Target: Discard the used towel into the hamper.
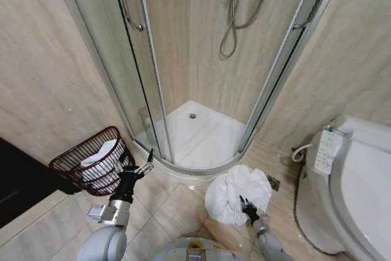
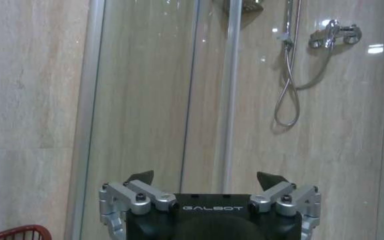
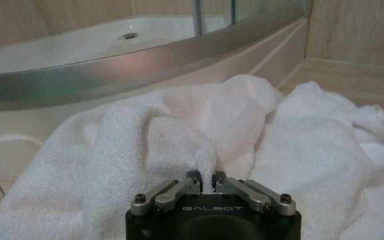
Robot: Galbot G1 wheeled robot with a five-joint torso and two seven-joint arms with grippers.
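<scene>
Beige tiled walls (image 1: 49, 77) enclose a curved glass shower cabin (image 1: 201, 59) with a white tray (image 1: 198, 136) and a chrome hose (image 1: 235, 16). A white toilet (image 1: 360, 194) stands on the beige tiled floor (image 1: 168, 209).

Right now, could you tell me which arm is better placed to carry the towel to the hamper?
The right: its gripper is shut on the towel. The left gripper is open beside the hamper.

Right hand (image 3: 207, 181) pinching white towel (image 3: 199, 135), shower base (image 3: 78, 40) behind
</scene>
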